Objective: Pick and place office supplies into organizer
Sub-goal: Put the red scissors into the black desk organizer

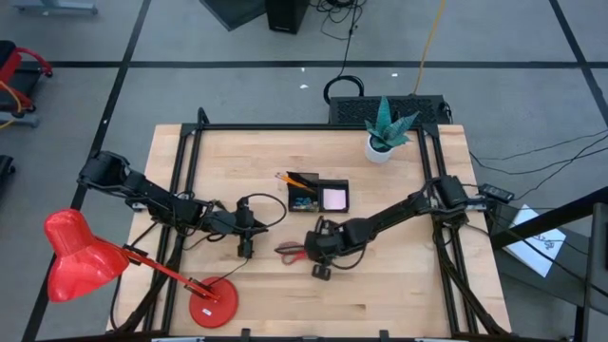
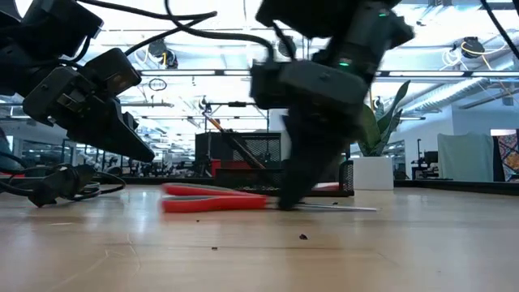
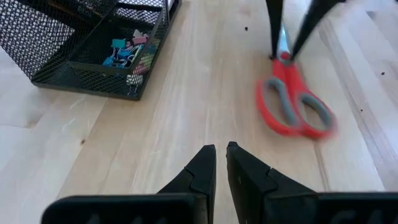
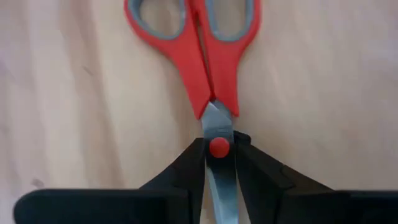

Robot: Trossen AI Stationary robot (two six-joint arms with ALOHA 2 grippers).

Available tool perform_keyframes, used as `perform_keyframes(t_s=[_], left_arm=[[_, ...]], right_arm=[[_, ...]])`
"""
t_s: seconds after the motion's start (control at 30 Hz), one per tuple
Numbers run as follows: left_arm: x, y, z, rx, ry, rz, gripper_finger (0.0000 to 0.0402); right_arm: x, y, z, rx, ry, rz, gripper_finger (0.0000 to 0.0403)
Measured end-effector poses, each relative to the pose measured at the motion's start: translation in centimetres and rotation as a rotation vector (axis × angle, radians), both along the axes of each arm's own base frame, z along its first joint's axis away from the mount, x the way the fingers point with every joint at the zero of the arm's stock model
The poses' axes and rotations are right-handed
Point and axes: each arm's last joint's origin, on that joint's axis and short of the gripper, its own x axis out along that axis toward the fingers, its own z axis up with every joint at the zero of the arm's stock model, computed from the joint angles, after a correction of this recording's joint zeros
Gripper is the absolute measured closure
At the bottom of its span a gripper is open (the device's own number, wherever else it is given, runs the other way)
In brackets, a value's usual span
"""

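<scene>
Red-handled scissors (image 1: 290, 252) lie closed on the table, handles toward the left edge. My right gripper (image 4: 217, 165) comes down on them at the pivot. My left gripper (image 3: 221, 155) hovers shut above bare wood, left of the scissors (image 3: 292, 102), touching nothing. The black mesh organizer (image 1: 318, 195) stands just beyond the scissors. It holds orange pencils (image 1: 296, 179), a pink pad (image 1: 334, 198) and small coloured clips (image 3: 127, 50). My right gripper pinches the scissors at the pivot (image 4: 217, 147), one finger on each side where the blades meet the handles. The fingers (image 2: 288, 191) point steeply down from above and lie across the scissors. The scissors rest flat on the table, handles (image 4: 193, 25) away from the gripper.
A red desk lamp (image 1: 85, 256) stands at the near left with its base (image 1: 211, 304) by the front edge. A white plant pot (image 1: 380, 147) sits at the far right. Black cables (image 2: 57, 186) trail by the left arm. Bare wood lies in front of the scissors.
</scene>
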Motion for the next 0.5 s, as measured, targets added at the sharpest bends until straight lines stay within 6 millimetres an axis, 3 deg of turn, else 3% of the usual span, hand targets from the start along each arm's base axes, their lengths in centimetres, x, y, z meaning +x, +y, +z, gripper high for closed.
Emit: perform_keyframes(t_s=[0.23, 0.43, 0.5], left_arm=[[0.1, 0.0, 0.1, -0.004, -0.017, 0.0, 0.0355], [0.3, -0.1, 0.4, -0.014, -0.053, 0.001, 0.0355], [0.3, -0.1, 0.5, -0.015, -0.058, 0.002, 0.0355]], right_arm=[[-2.3, 0.2, 3.4, -0.097, -0.226, 0.04, 0.0333], [-3.0, 0.6, 5.8, -0.012, -0.468, 0.094, 0.033], [-3.2, 0.7, 5.6, 0.02, -0.496, 0.115, 0.033]])
